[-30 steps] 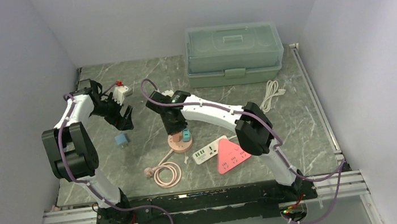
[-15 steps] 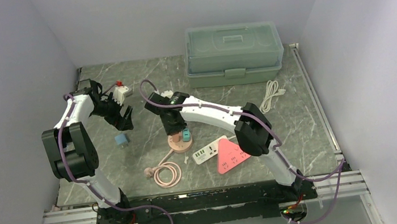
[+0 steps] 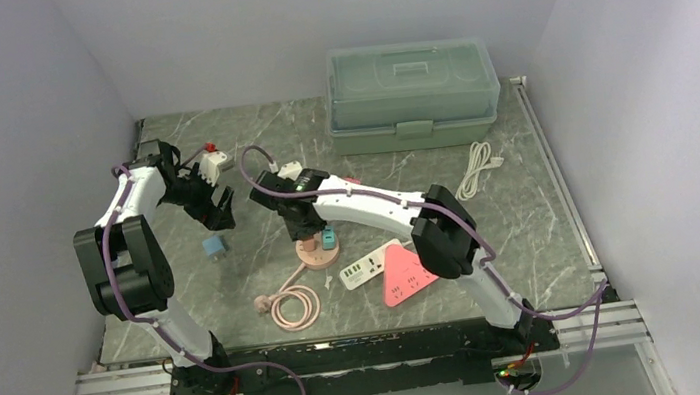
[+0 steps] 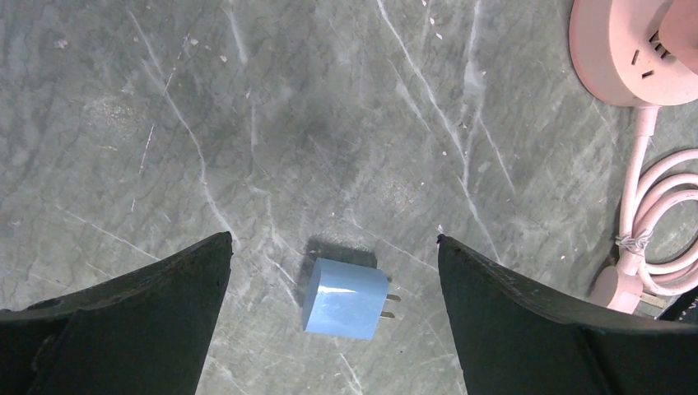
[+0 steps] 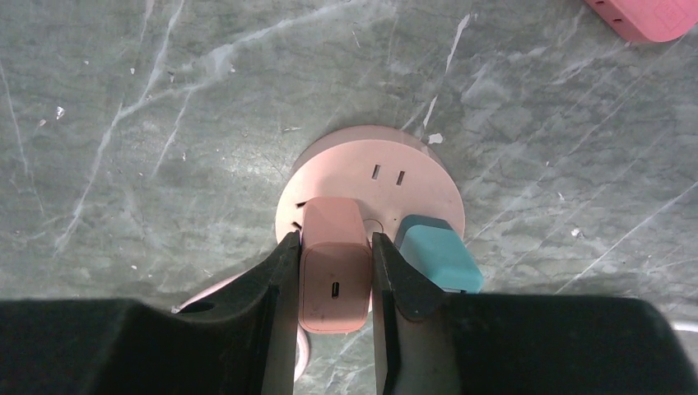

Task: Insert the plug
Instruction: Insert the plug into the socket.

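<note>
My right gripper (image 5: 333, 239) is shut on a pink plug (image 5: 333, 276) that stands on the round pink socket hub (image 5: 411, 185); a teal plug (image 5: 436, 253) sits in the hub beside it. In the top view my right gripper (image 3: 307, 231) stands over the hub (image 3: 315, 254). My left gripper (image 4: 333, 239) is open and hovers above a light blue plug (image 4: 346, 299) lying on its side on the marble, prongs toward the front. The blue plug (image 3: 215, 246) lies just below my left gripper (image 3: 219, 216) in the top view.
The hub's pink cable (image 3: 294, 305) coils toward the front. A white power strip (image 3: 367, 268) and a pink triangular one (image 3: 408, 275) lie right of the hub. A green lidded box (image 3: 412, 94) stands at the back, a white cable (image 3: 479, 170) at right, a red-and-white adapter (image 3: 211, 160) behind the left gripper.
My right wrist has shifted a little to the left over the hub. The left arm and the blue plug have not moved.
</note>
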You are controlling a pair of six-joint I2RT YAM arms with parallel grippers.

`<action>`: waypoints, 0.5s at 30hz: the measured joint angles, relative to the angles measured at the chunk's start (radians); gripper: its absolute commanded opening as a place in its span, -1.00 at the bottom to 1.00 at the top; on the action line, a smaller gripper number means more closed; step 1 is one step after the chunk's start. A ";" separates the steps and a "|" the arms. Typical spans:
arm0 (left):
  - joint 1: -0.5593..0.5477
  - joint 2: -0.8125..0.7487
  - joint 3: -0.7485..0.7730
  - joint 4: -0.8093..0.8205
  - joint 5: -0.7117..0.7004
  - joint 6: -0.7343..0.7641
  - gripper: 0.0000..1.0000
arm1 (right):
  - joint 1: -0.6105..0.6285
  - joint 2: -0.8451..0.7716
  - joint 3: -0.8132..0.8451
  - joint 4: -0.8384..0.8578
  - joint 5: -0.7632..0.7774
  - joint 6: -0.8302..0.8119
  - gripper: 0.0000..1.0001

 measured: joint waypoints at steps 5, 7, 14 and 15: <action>0.000 0.000 0.000 -0.001 0.000 0.006 0.99 | 0.006 -0.001 -0.011 0.006 0.033 0.023 -1.00; 0.000 0.000 0.000 -0.001 0.000 0.006 0.99 | 0.009 -0.005 -0.019 0.011 0.042 0.037 -1.00; 0.002 0.000 0.000 -0.005 0.003 0.007 0.99 | 0.016 0.000 -0.034 0.016 0.063 0.069 -1.00; 0.002 0.000 0.000 -0.006 0.003 0.007 0.99 | 0.017 0.005 -0.039 0.017 0.065 0.074 -1.00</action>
